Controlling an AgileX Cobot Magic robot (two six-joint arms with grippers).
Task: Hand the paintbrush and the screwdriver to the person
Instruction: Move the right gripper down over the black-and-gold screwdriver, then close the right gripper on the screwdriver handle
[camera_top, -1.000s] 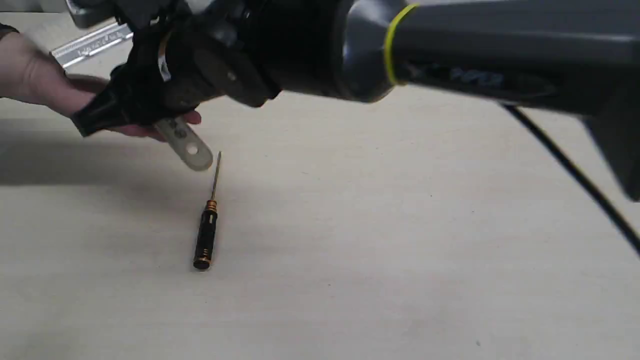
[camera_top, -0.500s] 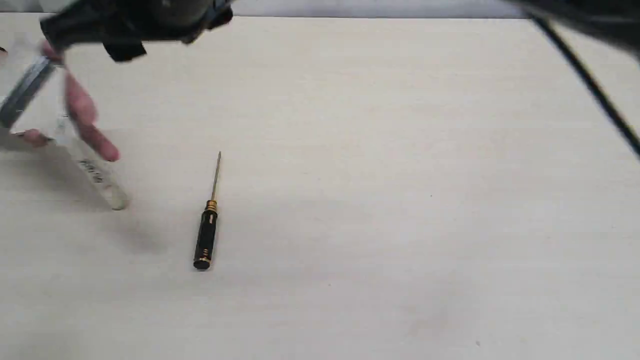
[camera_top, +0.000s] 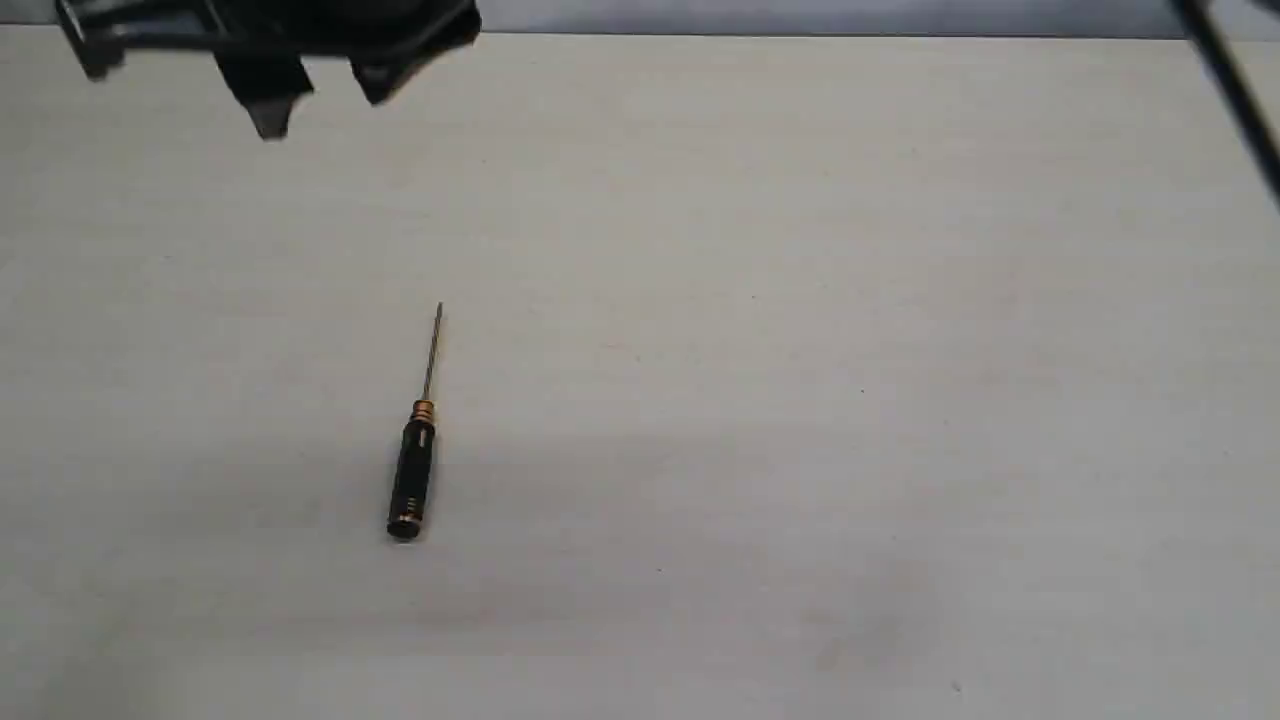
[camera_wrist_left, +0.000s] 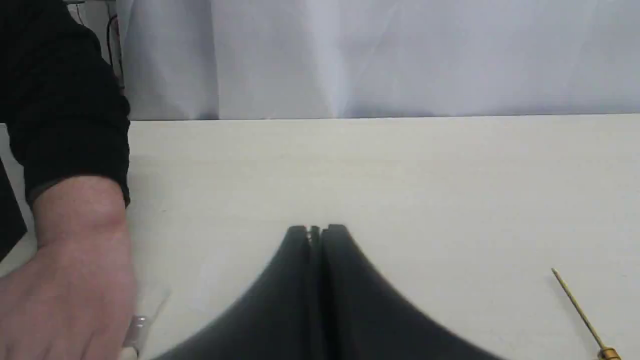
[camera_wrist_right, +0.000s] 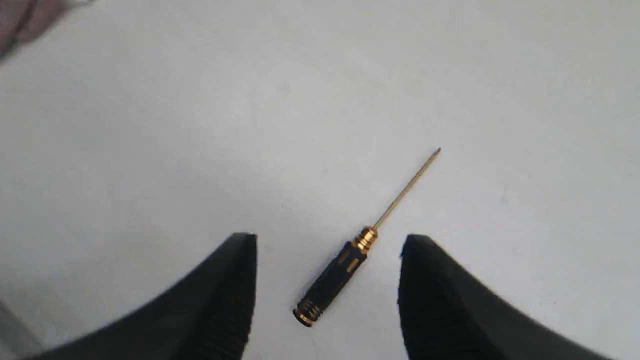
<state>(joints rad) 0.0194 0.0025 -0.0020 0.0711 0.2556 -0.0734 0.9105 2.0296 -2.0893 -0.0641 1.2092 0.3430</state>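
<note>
The screwdriver (camera_top: 414, 455) lies flat on the pale table, black handle toward the near side and shaft pointing away. My right gripper (camera_wrist_right: 330, 241) hovers open above it, one finger on each side of the handle (camera_wrist_right: 334, 280), not touching. In the exterior view the same gripper (camera_top: 318, 112) shows blurred at the top left. My left gripper (camera_wrist_left: 317, 231) is shut on nothing, well above the table. The person's hand (camera_wrist_left: 75, 280) with a black sleeve is beside it. A sliver of the paintbrush's silver ferrule (camera_wrist_left: 136, 327) shows in that hand. The rest of the paintbrush is hidden.
A black cable (camera_top: 1232, 85) crosses the exterior view's top right corner. A white curtain (camera_wrist_left: 380, 55) hangs behind the table's far edge (camera_wrist_left: 380, 118). The screwdriver's shaft (camera_wrist_left: 577, 310) also shows in the left wrist view. The table (camera_top: 800, 400) is pale wood.
The right gripper let go of the paintbrush into the person's hand and pulled back upward. The hand carried the brush off the exterior view's left edge. The screwdriver stayed put.
</note>
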